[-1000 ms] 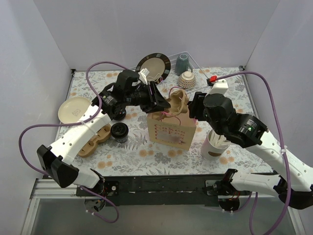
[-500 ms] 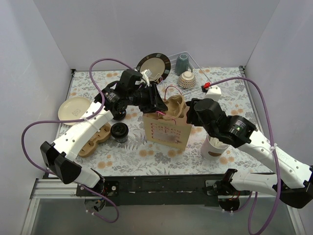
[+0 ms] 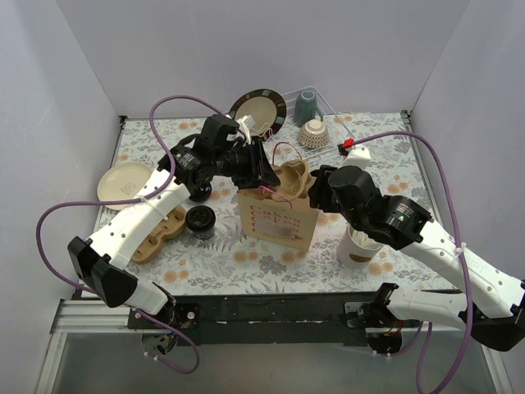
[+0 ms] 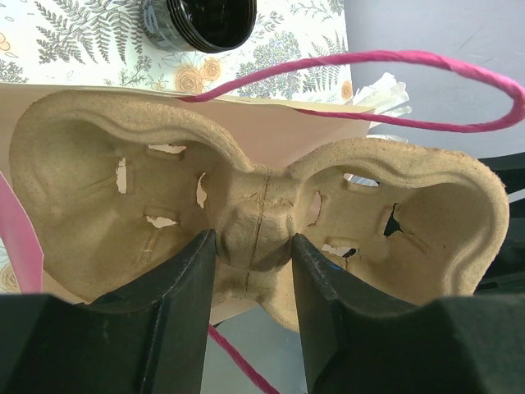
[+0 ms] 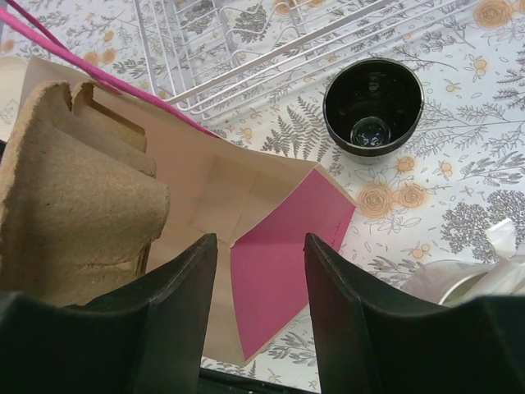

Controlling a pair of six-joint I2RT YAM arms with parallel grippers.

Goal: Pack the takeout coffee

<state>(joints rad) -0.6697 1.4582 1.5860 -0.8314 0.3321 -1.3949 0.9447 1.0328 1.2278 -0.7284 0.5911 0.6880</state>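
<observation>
The left pincer (image 4: 252, 238) is clenched on the central ridge of a moulded pulp cup carrier (image 4: 123, 205), with one finger on each side of the ridge. The carrier stands on edge in the open mouth of the paper bag (image 3: 277, 223). Its two cup wells face the left wrist camera, and a pink twisted handle (image 4: 394, 66) loops above it. The bag stands upright in the middle of the flowered surface (image 3: 246, 267).

The right pincer (image 5: 259, 240) is released. Its fingers are half open at the bag's right end, and the bag's pink outer side shows between them. Whether either finger touches the paper cannot be told.

A lidless black paper cup (image 5: 373, 105) stands upright on the surface just beside the white wire dish rack (image 5: 271, 64), apart from the bag. A second black cup (image 3: 200, 220) stands on the surface to the left of the bag, just beside a spare pulp carrier (image 3: 160, 234) that lies flat. From above it is unclear whether this cup has a lid.

A white cup of stirrers (image 3: 358, 244) stands to the right of the bag, partly under the right arm. A cream plate (image 3: 123, 182) lies near the left edge. At the back are a dark-rimmed plate (image 3: 257, 111), a grey-blue mug (image 3: 305, 105) and a patterned bowl (image 3: 314, 133).
</observation>
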